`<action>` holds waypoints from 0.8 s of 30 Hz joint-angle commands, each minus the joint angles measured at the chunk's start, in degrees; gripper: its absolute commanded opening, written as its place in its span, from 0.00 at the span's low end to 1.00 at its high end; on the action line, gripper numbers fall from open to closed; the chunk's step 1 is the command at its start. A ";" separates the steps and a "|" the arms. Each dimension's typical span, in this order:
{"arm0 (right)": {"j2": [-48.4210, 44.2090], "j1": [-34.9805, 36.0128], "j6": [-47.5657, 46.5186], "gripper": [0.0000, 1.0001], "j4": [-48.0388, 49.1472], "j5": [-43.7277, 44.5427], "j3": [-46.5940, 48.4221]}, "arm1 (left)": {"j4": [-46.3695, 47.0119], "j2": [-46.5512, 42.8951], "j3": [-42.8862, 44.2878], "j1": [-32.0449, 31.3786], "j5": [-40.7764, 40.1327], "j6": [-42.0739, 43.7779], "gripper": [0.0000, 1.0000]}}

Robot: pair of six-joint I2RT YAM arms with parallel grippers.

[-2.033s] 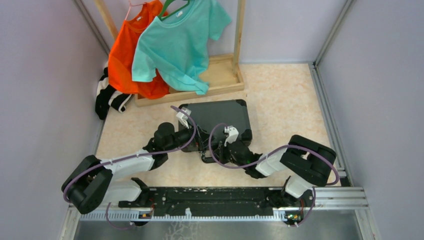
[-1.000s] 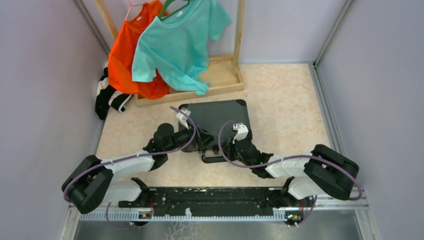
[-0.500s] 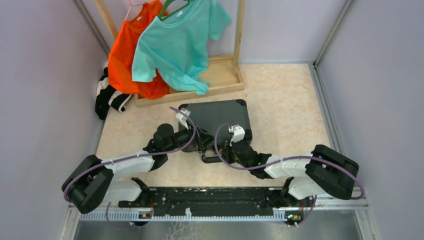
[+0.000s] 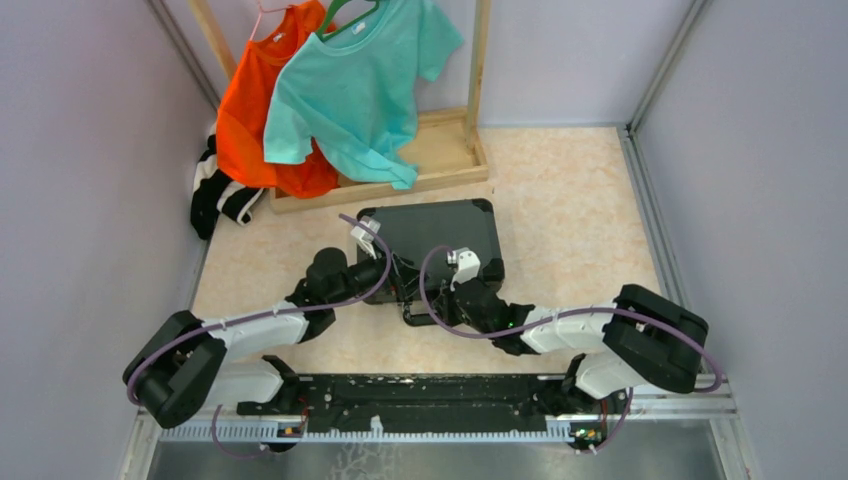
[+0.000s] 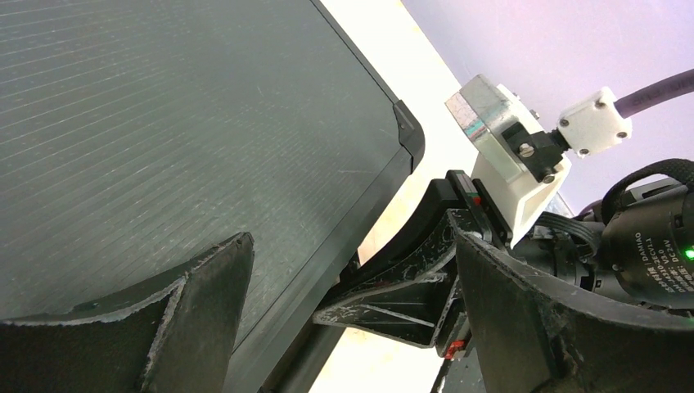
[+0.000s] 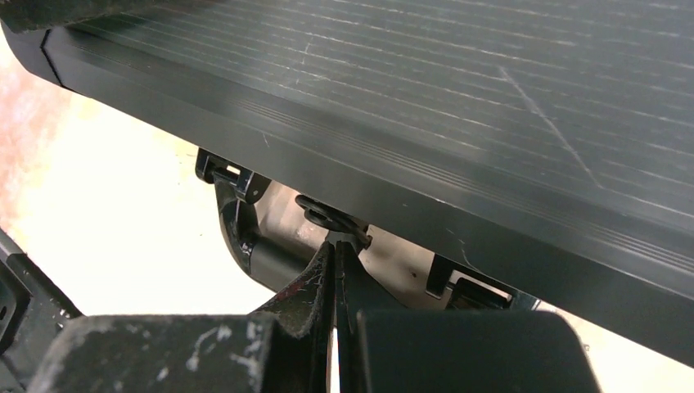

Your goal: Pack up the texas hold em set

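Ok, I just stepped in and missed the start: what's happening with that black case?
The black briefcase lies closed on the table. Both arms reach to its near edge, by the handle. The right gripper, shut, points at a small latch under the lid's edge. The left gripper hangs open over that edge, holding nothing.

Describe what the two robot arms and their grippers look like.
Both the left arm and right arm alternate chunky black joints with white links, each trailed by a looping purple cable. White camera blocks sit at the wrists. The left gripper and right gripper have black wedge-shaped fingers, scuffed whitish at the edges.
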 commanded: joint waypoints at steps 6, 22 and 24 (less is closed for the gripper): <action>3.04 0.72 -0.65 0.00 3.06 0.22 2.64 | -17.92 2.02 -4.93 -0.36 -0.37 -1.96 0.99; 5.70 0.71 0.12 0.00 2.63 2.36 2.09 | -19.04 1.33 -4.88 -0.36 -0.88 -1.69 0.99; 5.86 0.75 0.08 0.00 1.12 2.90 2.40 | -19.14 1.11 -4.91 -0.36 -0.97 -1.60 0.99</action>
